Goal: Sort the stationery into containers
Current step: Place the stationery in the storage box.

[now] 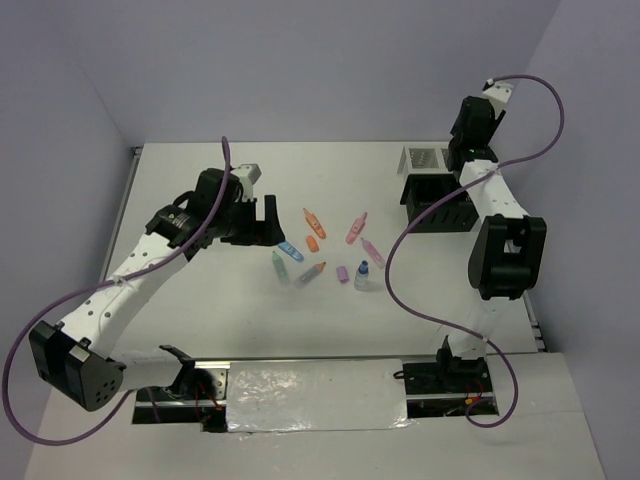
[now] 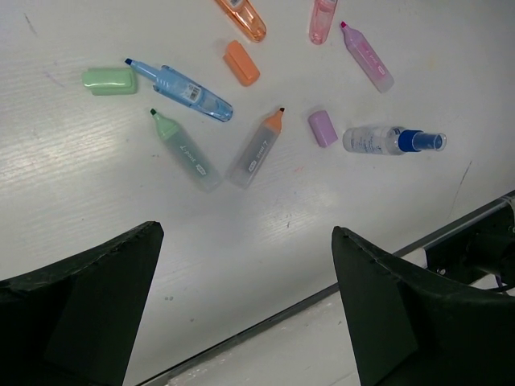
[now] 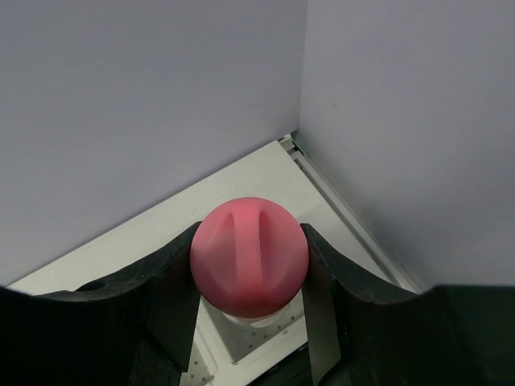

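Note:
The stationery lies loose mid-table: a blue marker point(image 2: 181, 84), a green marker point(image 2: 183, 149), an orange-tipped grey marker point(image 2: 257, 148), a purple block point(image 2: 323, 128), a blue-capped bottle point(image 2: 390, 140), pink markers point(image 2: 367, 55) and orange pieces point(image 2: 241, 63). My left gripper point(image 2: 245, 232) hovers open just left of them point(image 1: 262, 222), holding nothing. My right gripper point(image 3: 249, 235) is shut on a pink round-topped item point(image 3: 249, 265), high over the white mesh tray point(image 3: 241, 358) at the far right point(image 1: 426, 158). The black organiser point(image 1: 438, 205) stands just in front of the tray.
A green cap point(image 2: 109, 80) lies beside the blue marker. The table's near edge with a metal rail point(image 2: 451, 229) runs well in front of my left fingers. Walls close the back and right sides near the tray point(image 3: 362, 121). A purple cable point(image 1: 400, 290) loops over the table's right half.

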